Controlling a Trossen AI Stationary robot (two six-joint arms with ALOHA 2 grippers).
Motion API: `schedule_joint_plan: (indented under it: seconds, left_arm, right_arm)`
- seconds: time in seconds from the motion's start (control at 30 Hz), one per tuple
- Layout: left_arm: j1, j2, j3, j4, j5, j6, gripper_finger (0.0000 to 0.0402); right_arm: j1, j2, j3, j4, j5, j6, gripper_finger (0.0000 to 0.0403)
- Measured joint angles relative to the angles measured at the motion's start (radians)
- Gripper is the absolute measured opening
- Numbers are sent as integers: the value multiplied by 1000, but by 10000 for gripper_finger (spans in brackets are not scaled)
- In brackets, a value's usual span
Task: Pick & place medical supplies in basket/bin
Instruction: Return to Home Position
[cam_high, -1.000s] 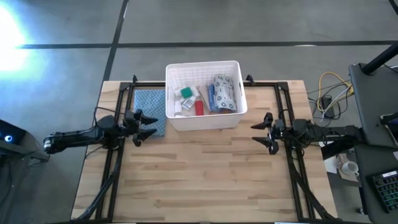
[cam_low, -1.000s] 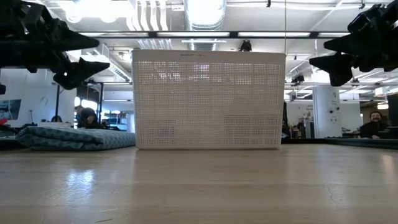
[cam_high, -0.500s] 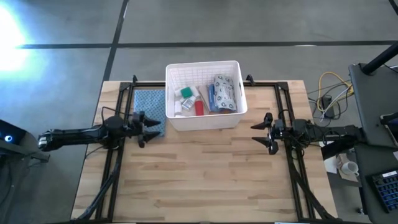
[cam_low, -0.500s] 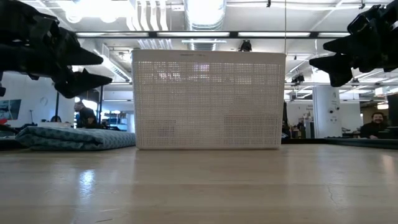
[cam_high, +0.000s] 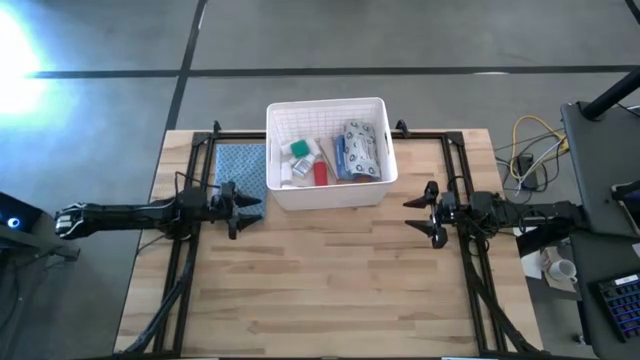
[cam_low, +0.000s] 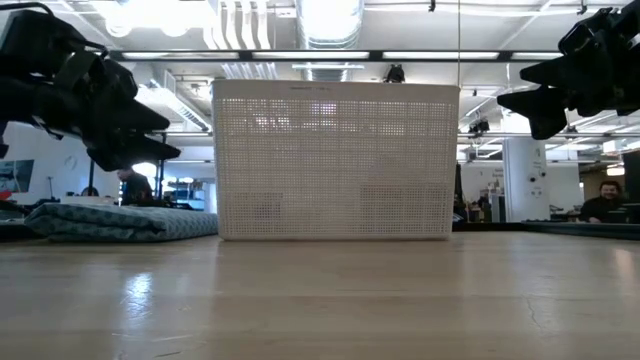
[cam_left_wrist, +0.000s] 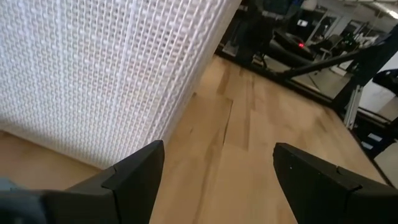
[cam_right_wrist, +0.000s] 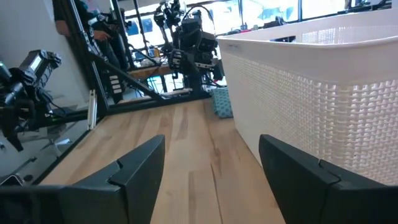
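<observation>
The white bin (cam_high: 330, 195) sits at the far middle of the table (cam_high: 330, 290), its long side running left to right. Inside it lie the supplies: a green-capped bottle (cam_high: 299, 148), a red tube (cam_high: 320, 173), a white pill bottle (cam_high: 288, 176) and a grey-white packet (cam_high: 360, 150). No supply shows on the wood outside it, so the packing looks finished and what remains, as I judge it, is for the arms to draw back.

The left gripper (cam_high: 245, 205) is the nearer one. It hangs just off the bin's front left corner, over the near edge of the blue cloth (cam_high: 240, 165), pointing toward the bin. In the left wrist view its fingers stand wide apart with only the lattice wall (cam_left_wrist: 93, 68) and bare wood between them; it holds nothing. From table height it rides clear above the cloth (cam_low: 110, 222), about level with the bin's upper half.

The right gripper (cam_high: 418, 213) hovers off the bin's front right corner, a little farther out than the left. Its fingers are also spread and empty, the wall (cam_right_wrist: 311, 81) lying off to one side of them.

Each arm lies along its own side of the table, away from the bin, so pulling straight back opens the gap. The nearer half of the table is bare wood. The one thing to mind is the left fingertips, close to the bin's corner and above the cloth.
</observation>
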Motion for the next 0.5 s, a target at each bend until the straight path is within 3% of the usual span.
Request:
schedule_joint_plan:
  seconds: [0.5]
  left_arm:
    - [0,84,0,0,0,0,281]
  right_arm:
    - [0,0,0,0,0,0,253]
